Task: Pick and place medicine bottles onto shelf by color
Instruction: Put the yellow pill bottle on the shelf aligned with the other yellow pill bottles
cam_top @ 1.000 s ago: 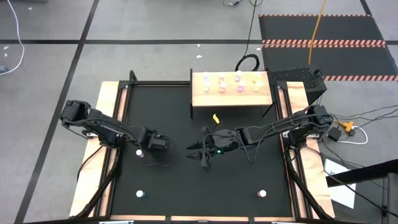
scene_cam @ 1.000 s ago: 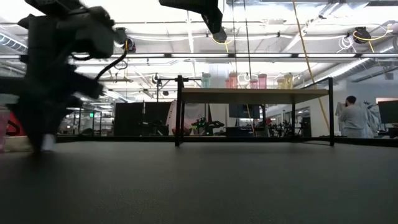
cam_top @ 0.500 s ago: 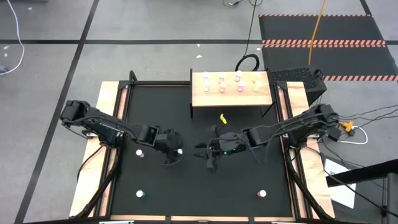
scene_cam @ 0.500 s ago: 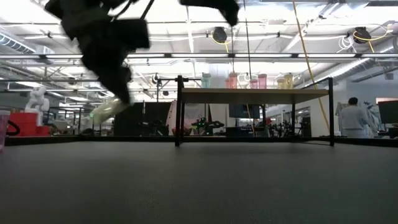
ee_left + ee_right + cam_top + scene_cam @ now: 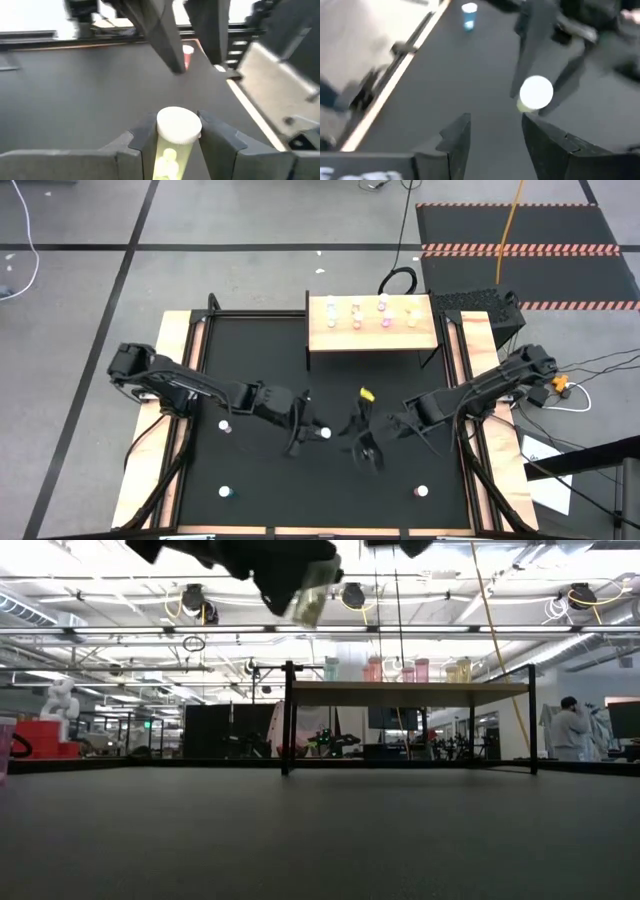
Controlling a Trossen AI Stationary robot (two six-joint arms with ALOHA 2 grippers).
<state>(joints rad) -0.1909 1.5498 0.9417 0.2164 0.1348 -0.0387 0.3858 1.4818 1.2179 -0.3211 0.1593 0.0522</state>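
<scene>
Item: pale yellow, white-capped medicine bottle [image 5: 176,135], clamped in the left gripper [image 5: 310,432] jaws, mid-counter, off the surface. Right gripper [image 5: 368,452] just beside, jaws parted, empty. Handling: carry upright to the light-wood shelf [image 5: 322,336]; set beside the yellow bottles there.

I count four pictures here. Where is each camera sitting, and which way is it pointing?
High view: above the table, looking straight down; both arms show, with the shelf at the far edge.
Low view: at tabletop height, looking level across at the shelf; arm parts hang in from above.
Left wrist view: on the left arm, looking past the left gripper, shut on a yellow bottle.
Right wrist view: on the right arm, looking past the open right gripper.
Shared: that yellow bottle shows in all four views.
</scene>
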